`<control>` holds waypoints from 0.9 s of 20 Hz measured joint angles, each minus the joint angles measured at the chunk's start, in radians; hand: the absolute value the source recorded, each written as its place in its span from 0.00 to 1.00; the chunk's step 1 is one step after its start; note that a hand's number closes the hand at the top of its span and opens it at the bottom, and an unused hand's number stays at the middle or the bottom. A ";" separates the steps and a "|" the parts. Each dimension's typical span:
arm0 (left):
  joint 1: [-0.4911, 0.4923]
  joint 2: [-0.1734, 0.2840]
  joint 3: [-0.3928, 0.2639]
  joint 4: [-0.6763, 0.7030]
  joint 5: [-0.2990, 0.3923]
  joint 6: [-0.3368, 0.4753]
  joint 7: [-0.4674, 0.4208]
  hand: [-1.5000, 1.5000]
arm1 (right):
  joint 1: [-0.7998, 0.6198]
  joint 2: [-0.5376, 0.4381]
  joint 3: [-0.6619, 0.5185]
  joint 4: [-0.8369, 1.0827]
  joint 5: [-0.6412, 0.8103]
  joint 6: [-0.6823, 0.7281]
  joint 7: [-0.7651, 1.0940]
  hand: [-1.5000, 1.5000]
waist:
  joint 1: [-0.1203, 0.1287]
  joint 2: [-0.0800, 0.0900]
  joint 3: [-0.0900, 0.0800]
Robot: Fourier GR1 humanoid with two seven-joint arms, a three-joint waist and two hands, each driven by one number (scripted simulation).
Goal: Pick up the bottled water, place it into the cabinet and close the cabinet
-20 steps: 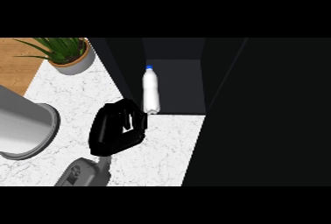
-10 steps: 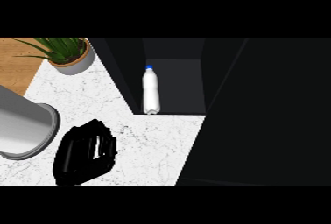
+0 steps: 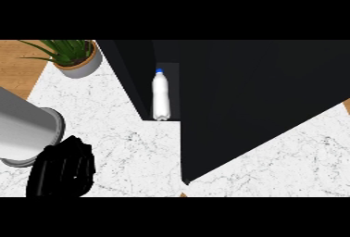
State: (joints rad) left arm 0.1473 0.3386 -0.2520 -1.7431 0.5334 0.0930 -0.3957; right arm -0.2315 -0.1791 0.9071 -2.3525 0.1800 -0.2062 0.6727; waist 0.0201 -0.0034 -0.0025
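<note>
The bottled water (image 3: 159,95), white with a blue cap, lies inside the dark cabinet (image 3: 131,69), in the narrow gap that is still visible. The cabinet's black door (image 3: 259,102) is swung partly across the opening and hides its right part. My left hand (image 3: 61,169) is low at the view's left, over the white marble counter (image 3: 116,120), well apart from the bottle. Its fingers are relaxed and hold nothing. My right hand does not show.
A grey cylindrical container (image 3: 24,127) stands at the left edge, right beside my left hand. A potted plant (image 3: 74,56) sits at the back left. Bare marble lies in front of the door's lower corner (image 3: 184,180).
My left hand has pulled back from the bottle towards the lower left. The cabinet door has swung leftwards, narrowing the opening. The bottle stays inside.
</note>
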 measured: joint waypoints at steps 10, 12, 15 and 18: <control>0.085 0.064 0.084 -0.028 0.061 -0.095 -0.024 1.00 | -0.190 -0.023 -0.037 0.068 -0.008 -0.158 0.031 1.00 | 0.024 0.006 -0.001; 0.105 0.080 0.100 -0.039 0.076 -0.119 -0.025 1.00 | -0.257 0.046 -0.084 0.174 -0.016 -0.187 0.027 1.00 | 0.030 0.007 -0.001; 0.121 0.114 0.140 -0.047 0.107 -0.153 -0.014 1.00 | -0.364 0.114 -0.177 0.331 -0.083 -0.218 0.000 1.00 | 0.033 0.010 0.000; 0.136 0.129 0.170 -0.032 0.124 -0.197 -0.027 1.00 | -0.439 0.148 -0.269 0.479 -0.193 -0.199 -0.060 1.00 | 0.029 0.011 0.001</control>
State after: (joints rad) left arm 0.2831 0.4677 -0.0819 -1.7747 0.6575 -0.1036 -0.4227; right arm -0.6701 -0.0310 0.6383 -1.8737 -0.0130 -0.4054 0.6131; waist 0.0490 0.0078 -0.0018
